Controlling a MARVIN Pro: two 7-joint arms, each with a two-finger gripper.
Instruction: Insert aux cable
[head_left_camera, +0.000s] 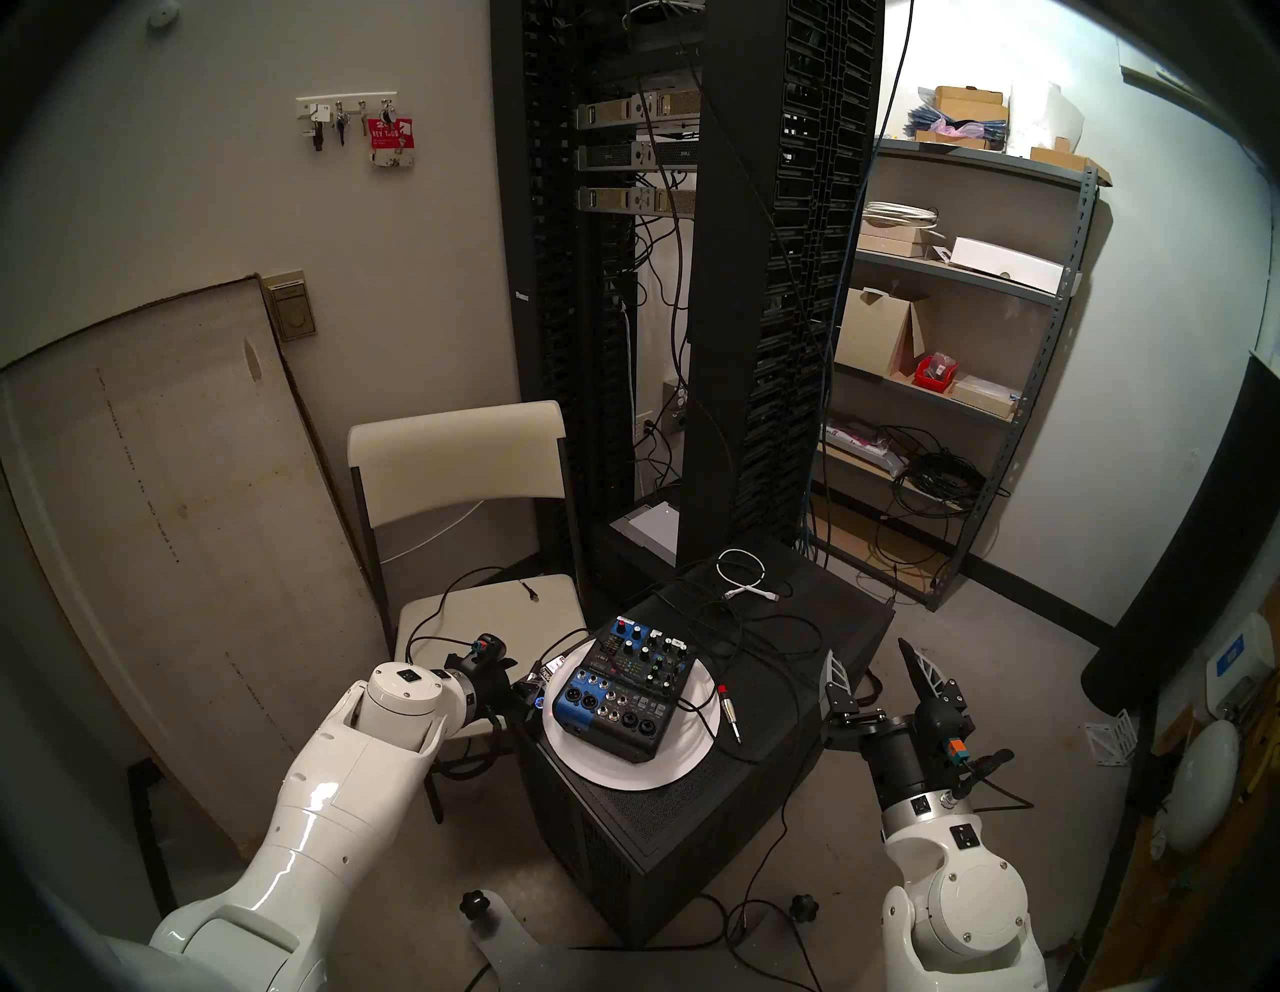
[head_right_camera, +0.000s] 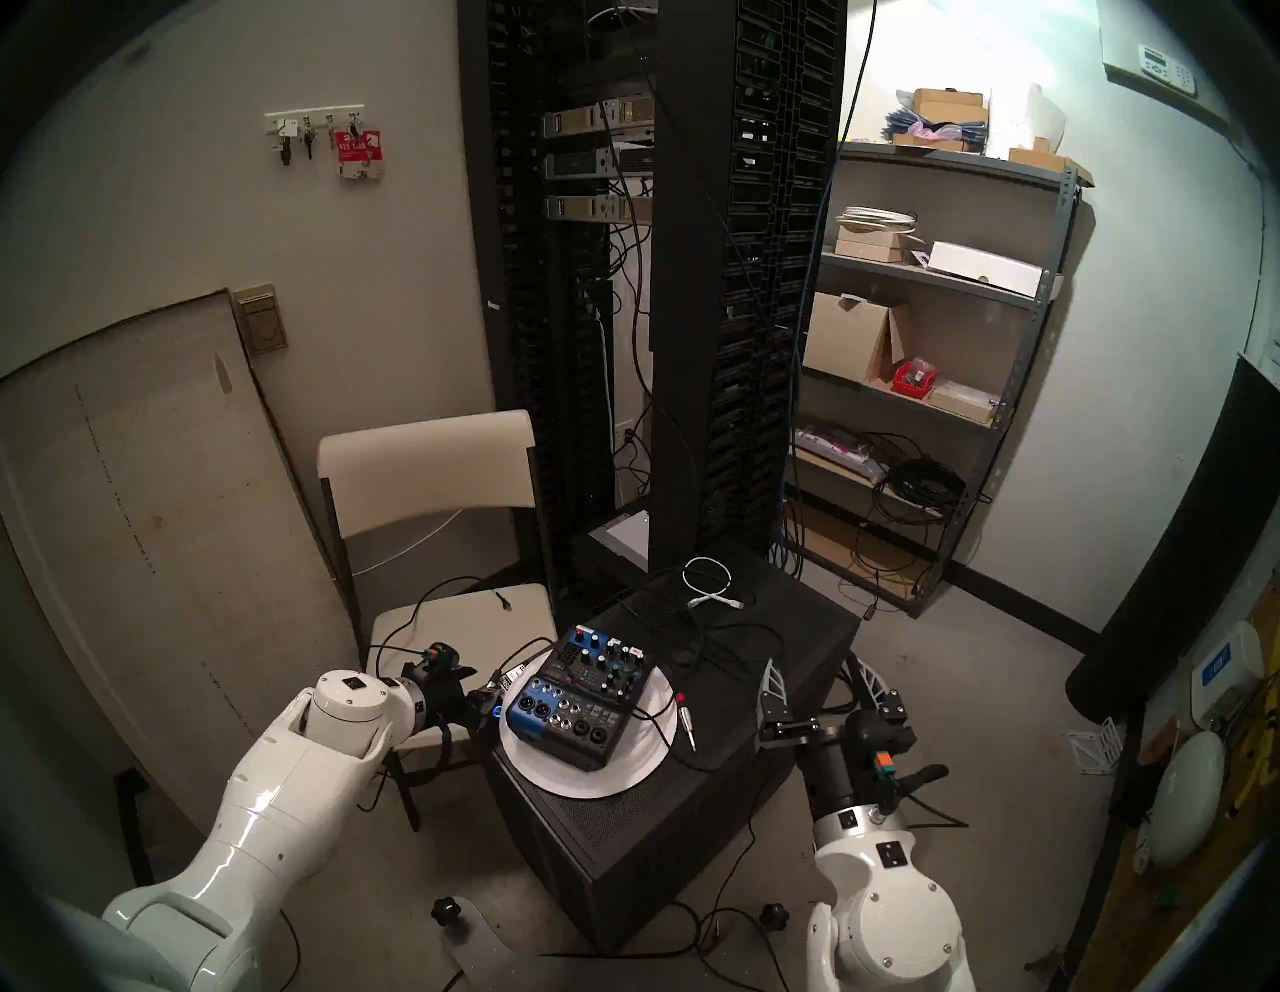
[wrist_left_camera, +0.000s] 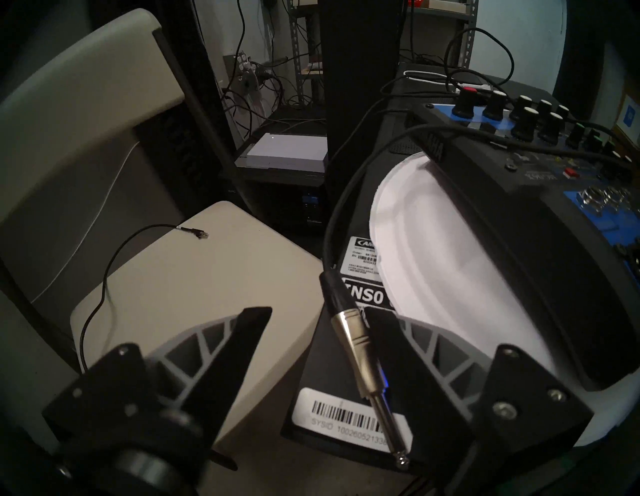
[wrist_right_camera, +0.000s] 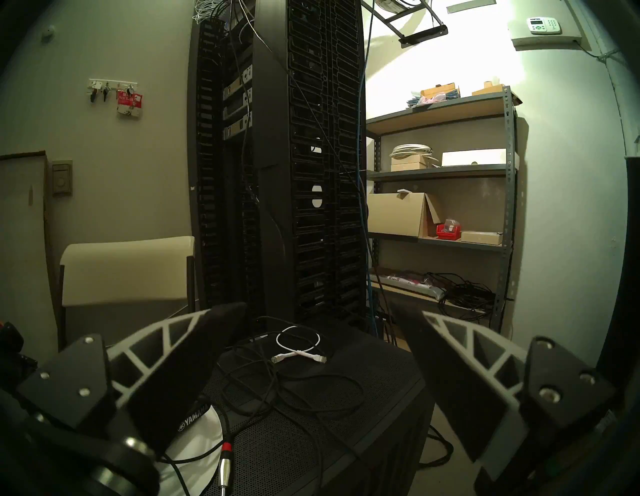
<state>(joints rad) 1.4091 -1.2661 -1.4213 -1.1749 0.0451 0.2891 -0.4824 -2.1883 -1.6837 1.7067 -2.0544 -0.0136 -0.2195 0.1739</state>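
The aux cable's plug (wrist_left_camera: 360, 350), silvery with a dark barrel, lies on the black case's left edge beside the white plate (wrist_left_camera: 433, 249). My left gripper (wrist_left_camera: 318, 311) is open with its fingers on either side of the plug, which lies close to the finger on the view's right. In the head view the left gripper (head_left_camera: 523, 686) sits at the left of the blue-and-black mixer (head_left_camera: 623, 686). My right gripper (head_left_camera: 866, 654) is open and empty, off the case's right side, pointing forward. The mixer's sockets face up.
A jack plug with a red band (head_left_camera: 727, 706) lies on the case (head_left_camera: 692, 817) right of the plate. A coiled white cable (head_left_camera: 744, 575) and loose black cables lie behind the mixer. A beige chair (head_left_camera: 485, 609) stands left, a server rack (head_left_camera: 727, 346) behind, and shelves (head_left_camera: 970, 346) right.
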